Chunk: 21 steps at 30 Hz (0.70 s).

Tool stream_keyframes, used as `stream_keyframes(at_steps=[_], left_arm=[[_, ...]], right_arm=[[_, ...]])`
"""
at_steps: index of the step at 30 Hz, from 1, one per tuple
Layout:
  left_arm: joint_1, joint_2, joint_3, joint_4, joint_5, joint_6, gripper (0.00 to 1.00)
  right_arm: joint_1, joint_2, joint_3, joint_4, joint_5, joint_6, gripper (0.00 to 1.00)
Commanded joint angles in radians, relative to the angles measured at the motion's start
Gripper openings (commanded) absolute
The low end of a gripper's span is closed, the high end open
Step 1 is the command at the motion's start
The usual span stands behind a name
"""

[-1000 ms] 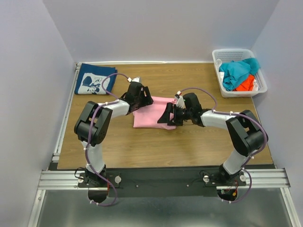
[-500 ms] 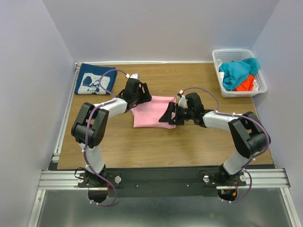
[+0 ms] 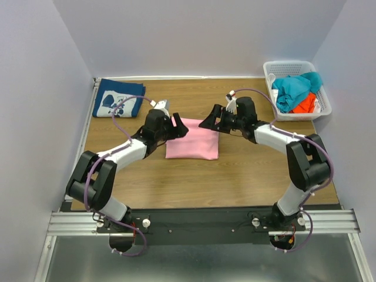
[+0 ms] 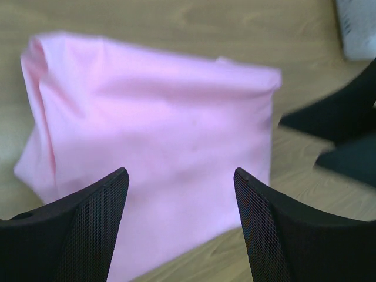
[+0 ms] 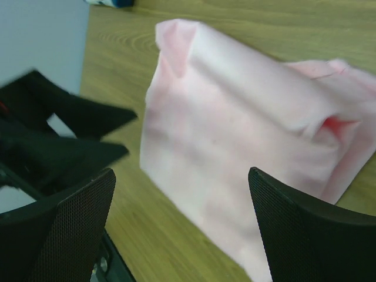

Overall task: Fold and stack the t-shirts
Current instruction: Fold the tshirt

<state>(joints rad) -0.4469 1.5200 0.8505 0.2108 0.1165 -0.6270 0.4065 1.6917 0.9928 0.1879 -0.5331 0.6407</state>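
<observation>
The pink t-shirt [image 3: 192, 141] lies folded into a rectangle in the middle of the table; it also shows in the left wrist view [image 4: 158, 135] and in the right wrist view [image 5: 252, 153]. The navy t-shirt with the white print [image 3: 117, 103] lies folded at the far left corner. My left gripper [image 3: 177, 127] is open and empty at the pink shirt's far left corner, its jaws wide apart above the cloth [image 4: 181, 176]. My right gripper [image 3: 212, 120] is open and empty at the shirt's far right corner [image 5: 182, 176].
A white basket [image 3: 274, 70] at the far right holds teal and orange cloth. A metal rail [image 3: 76, 170] runs along the table's left edge. Grey walls close in the left, back and right sides.
Both grippers have let go of the pink shirt and drawn back toward its far corners. The shirt now lies flat as a folded rectangle.
</observation>
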Motion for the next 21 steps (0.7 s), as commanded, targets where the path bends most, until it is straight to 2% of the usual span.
stream_keyframes(at_steps=[1,7,12,17,21], left_arm=[[-0.006,0.028,-0.076,0.047,0.058,-0.014,0.80],[-0.006,0.092,-0.080,0.050,0.054,-0.008,0.80],[-0.006,0.137,-0.099,0.041,0.028,-0.011,0.80],[-0.006,0.138,-0.128,0.039,0.023,-0.005,0.80],[-0.006,0.100,-0.099,-0.017,-0.012,0.009,0.80]], right_arm=[[-0.023,0.107,0.127,0.008,0.006,-0.049,1.00],[-0.044,0.302,0.251,0.008,0.058,-0.058,1.00],[-0.069,0.422,0.293,0.008,0.025,-0.049,1.00],[-0.071,0.477,0.303,0.010,0.019,-0.061,1.00],[-0.072,0.450,0.311,0.001,0.024,-0.090,1.00]])
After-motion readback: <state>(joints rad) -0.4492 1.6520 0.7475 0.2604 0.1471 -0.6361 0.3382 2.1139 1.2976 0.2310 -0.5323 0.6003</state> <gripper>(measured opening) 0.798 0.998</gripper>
